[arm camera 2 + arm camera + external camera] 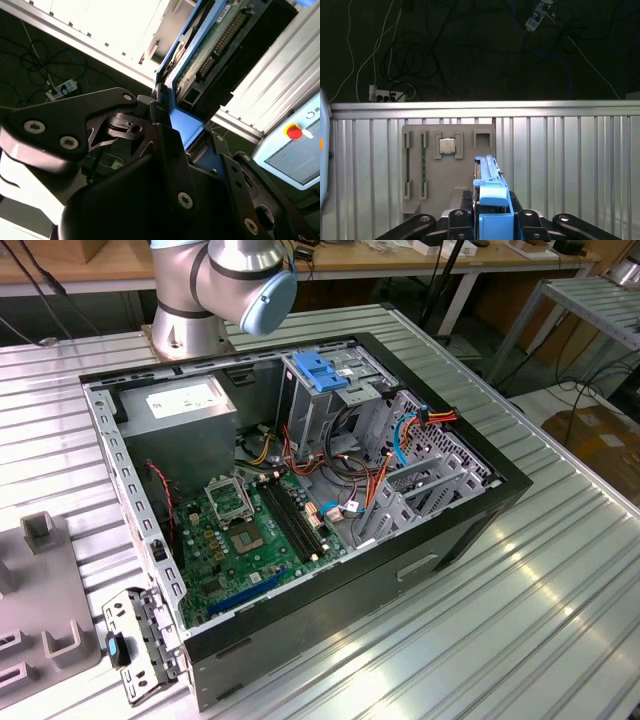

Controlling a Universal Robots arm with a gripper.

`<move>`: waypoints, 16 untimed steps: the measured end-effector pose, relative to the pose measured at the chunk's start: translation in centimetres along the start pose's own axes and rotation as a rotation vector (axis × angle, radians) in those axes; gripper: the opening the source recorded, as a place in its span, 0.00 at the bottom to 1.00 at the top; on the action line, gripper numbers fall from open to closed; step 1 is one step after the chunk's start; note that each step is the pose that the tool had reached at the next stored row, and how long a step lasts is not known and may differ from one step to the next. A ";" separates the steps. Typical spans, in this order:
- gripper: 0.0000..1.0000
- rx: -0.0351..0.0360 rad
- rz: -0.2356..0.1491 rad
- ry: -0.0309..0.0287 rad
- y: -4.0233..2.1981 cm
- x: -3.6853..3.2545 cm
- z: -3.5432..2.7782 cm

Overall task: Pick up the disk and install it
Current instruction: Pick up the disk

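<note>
Above the ribbed metal surface (570,160), the disk (492,197) (216,37) is being gripped edge-on by the clenched claw (493,216), its blue side rail and green circuit-board face being shown.

The black gripper (186,131) squeezes the blue edge of the disk (214,39), whose green board faces us, with the shiny ribbed desk (282,75) behind it and a red button (294,132) farther off.

Computer case (330,608) on the table (520,620), arm base (190,325) behind it. Inside: power supply (185,415) in the far corner at the exterior view's left, circuit board (230,540) on the floor, drive cage (312,422) beside them. Off the case's side, at the exterior view's left, a tray (45,590). The gripper (492,206) clamps the disk (490,172).
</note>
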State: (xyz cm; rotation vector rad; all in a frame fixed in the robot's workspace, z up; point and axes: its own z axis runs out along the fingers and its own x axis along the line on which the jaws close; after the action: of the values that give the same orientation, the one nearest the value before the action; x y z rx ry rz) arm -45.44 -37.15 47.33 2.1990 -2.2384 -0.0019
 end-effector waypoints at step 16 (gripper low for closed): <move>0.37 -0.0001 0.000 0.0001 -1.21 -0.02 -0.01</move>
State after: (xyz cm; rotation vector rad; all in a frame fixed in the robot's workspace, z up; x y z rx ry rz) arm -44.23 -37.16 47.33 2.1990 -2.2382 -0.0020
